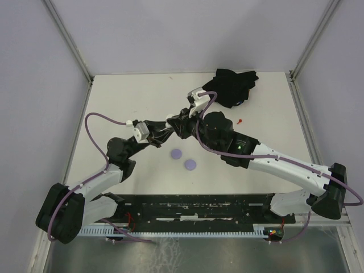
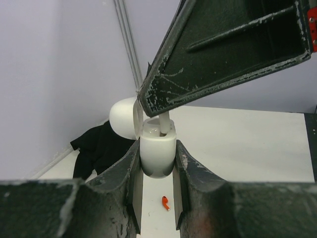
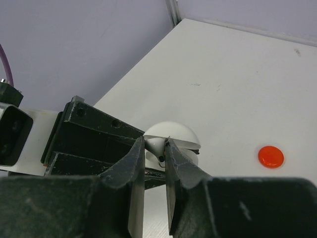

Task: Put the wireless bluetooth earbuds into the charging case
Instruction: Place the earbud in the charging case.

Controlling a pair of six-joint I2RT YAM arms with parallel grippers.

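- The top view is showing both arms reaching to the middle of the table [image 1: 114,102], their tips crowding together so that only a bit of what they are holding is showing there
- Only this view is showing two lavender discs [image 1: 176,153] lying near each other on the near side of that meeting point, and it is also showing the black cloth [image 1: 230,85] heaped at the far edge
- The left wrist view is showing the left gripper [image 2: 157,166] pinching the white charging case [image 2: 157,153] by its two sides; the jaws are standing narrow and pressing on it, and the case is sitting upright, mouth up, clear of the table
- The lid [image 2: 124,117] is hanging open at the case's left, which the other views are barely giving
- A finger [image 2: 223,49] of the right gripper [image 3: 154,148] is slanting in from above, and below it the white earbud [image 2: 163,124] is reaching stem-first into the case's mouth; how deep it is sitting I cannot tell
- The right wrist view is showing its own jaws nearly together, clamping the top of that earbud directly over the case
- A small red piece [image 2: 165,202] is lying on the table below the case; the right wrist view is showing a round red piece [image 3: 271,156] well off to the right, and whether they are the same thing I cannot tell
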